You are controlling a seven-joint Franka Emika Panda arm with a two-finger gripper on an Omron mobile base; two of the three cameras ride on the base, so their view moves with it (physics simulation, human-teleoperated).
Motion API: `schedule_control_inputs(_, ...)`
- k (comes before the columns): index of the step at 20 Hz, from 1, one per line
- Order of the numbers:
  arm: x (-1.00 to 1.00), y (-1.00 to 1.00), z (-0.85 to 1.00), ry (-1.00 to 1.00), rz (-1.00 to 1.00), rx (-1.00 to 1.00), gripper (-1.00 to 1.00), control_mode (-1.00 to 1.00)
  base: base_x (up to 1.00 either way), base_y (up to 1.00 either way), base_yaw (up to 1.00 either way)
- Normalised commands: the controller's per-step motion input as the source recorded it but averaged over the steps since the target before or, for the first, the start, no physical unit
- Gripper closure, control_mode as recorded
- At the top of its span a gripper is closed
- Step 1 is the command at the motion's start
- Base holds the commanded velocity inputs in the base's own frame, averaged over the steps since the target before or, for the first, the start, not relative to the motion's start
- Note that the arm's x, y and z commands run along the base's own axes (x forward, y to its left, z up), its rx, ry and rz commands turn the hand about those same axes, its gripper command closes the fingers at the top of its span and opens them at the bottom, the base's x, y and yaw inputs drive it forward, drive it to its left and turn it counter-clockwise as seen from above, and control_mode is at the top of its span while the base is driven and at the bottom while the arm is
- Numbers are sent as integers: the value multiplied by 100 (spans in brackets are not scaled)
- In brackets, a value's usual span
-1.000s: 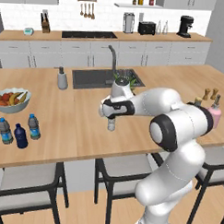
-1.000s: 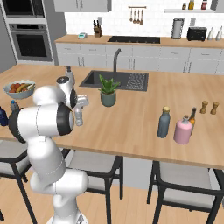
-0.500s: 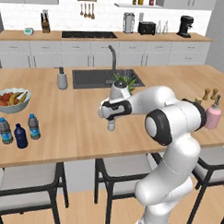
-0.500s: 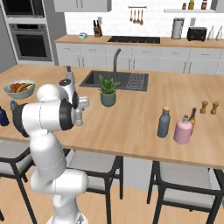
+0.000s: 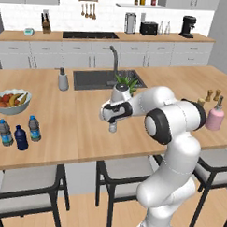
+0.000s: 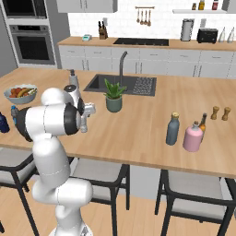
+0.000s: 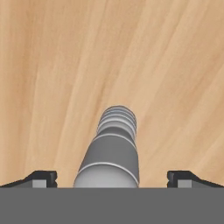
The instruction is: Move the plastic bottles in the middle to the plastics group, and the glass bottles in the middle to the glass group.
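Matt pale wood counter [image 7: 52, 65]; ribbed translucent plastic bottle [image 7: 113, 148]

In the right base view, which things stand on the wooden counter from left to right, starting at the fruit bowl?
Fruit bowl → potted plant → slate-grey bottle → pink bottle → two brown shakers.
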Motion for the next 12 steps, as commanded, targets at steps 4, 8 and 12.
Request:
schedule_control_inputs(4, 14, 0, 0, -1, 0, 0, -100, -100, 0, 0, 0)
schedule_control_inputs(8, 3, -1, 0, 0, 0, 1, 100, -100, 0, 0, 0)
schedule_control_inputs(12, 0, 0, 0, 0, 0, 0, 100, -100, 0, 0, 0)
